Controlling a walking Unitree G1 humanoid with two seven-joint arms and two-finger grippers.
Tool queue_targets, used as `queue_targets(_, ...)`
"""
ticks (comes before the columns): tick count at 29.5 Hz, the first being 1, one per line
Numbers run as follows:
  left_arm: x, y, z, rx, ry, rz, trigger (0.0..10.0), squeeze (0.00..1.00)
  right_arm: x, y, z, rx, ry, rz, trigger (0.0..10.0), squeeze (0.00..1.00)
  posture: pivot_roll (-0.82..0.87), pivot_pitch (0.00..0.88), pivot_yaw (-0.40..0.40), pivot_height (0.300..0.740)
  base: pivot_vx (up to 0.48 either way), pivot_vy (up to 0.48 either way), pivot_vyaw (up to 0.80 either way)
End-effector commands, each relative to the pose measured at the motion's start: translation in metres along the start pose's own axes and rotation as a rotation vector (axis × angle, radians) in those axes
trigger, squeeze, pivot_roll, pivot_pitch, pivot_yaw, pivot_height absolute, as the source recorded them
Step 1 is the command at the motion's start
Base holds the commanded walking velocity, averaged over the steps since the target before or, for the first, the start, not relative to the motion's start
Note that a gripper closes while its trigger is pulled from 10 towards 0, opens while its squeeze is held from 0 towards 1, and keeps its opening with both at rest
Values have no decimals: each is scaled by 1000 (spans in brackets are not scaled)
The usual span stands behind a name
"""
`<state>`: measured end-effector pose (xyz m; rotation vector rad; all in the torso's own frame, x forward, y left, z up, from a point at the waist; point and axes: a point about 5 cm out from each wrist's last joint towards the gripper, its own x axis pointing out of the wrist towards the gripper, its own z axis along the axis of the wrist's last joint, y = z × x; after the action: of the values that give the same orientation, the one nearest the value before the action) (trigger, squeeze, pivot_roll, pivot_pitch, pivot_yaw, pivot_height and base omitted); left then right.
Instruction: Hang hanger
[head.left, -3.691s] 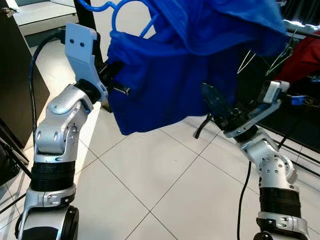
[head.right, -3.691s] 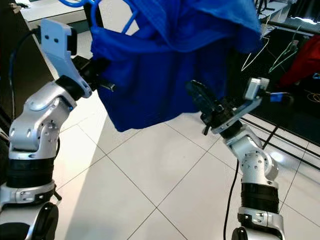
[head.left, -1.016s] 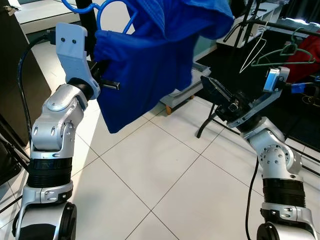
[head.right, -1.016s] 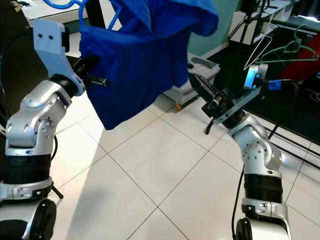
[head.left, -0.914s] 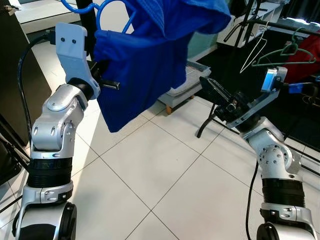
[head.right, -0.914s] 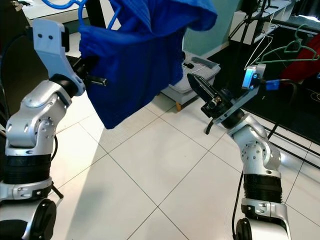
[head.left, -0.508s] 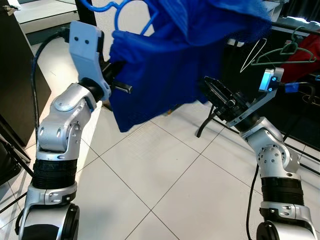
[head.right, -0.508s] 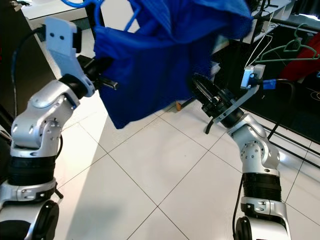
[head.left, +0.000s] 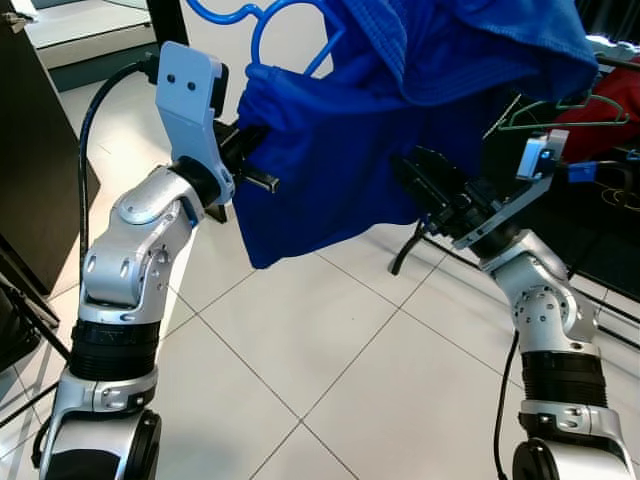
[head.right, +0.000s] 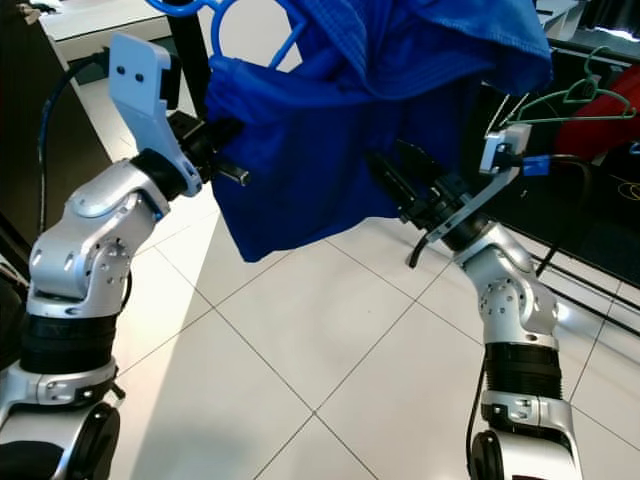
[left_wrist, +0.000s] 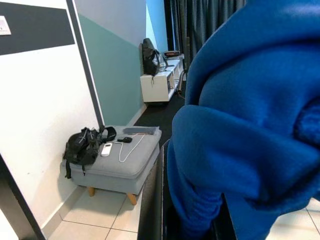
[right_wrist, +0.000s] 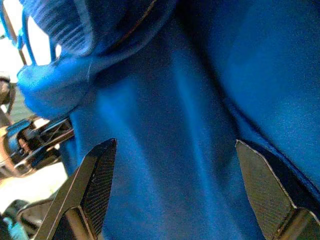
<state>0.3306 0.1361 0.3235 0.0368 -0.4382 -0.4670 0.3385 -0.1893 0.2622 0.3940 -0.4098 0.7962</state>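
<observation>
- Your left wrist view takes in a grey stool (left_wrist: 117, 167) with a black bag (left_wrist: 82, 147) on it; the head views don't.
- Your left tool (head.left: 262, 165) is clamped on the blue garment (head.left: 400, 120), raised high, with the blue hanger (head.left: 255, 20) above it.
- Your right tool (right_wrist: 175, 192) is spread wide, its fingers (right_wrist: 97, 182) just beside the cloth.

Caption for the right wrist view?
Open right gripper faces the blue garment, with the left gripper clamped on its far edge.
</observation>
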Motion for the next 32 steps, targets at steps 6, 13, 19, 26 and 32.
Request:
queue_targets(6,-4,-12,8,-33,-43,-72,10000,0,4,-3,7,-13,-29,-8,10000,0,3,82,15,740,0,0,0)
queue_targets(13,-5,-17,10,-48,-49,-98,10000,0,5,-1,7,-6,-30,18,10000,0,3,83,11,740,0,0,0)
queue_targets(19,-6,-17,10,-47,-51,-89,10000,0,3,5,4,12,-23,79,0,0,1,83,10,740,0,0,0)
queue_targets(26,-5,-14,9,-39,-48,-68,10000,0,3,7,3,19,-20,96,0,0,-1,82,10,740,0,0,0)
queue_targets(32,-4,-6,8,-22,-38,-2,10000,0,3,9,1,27,-12,117,0,0,-1,81,11,740,0,0,0)
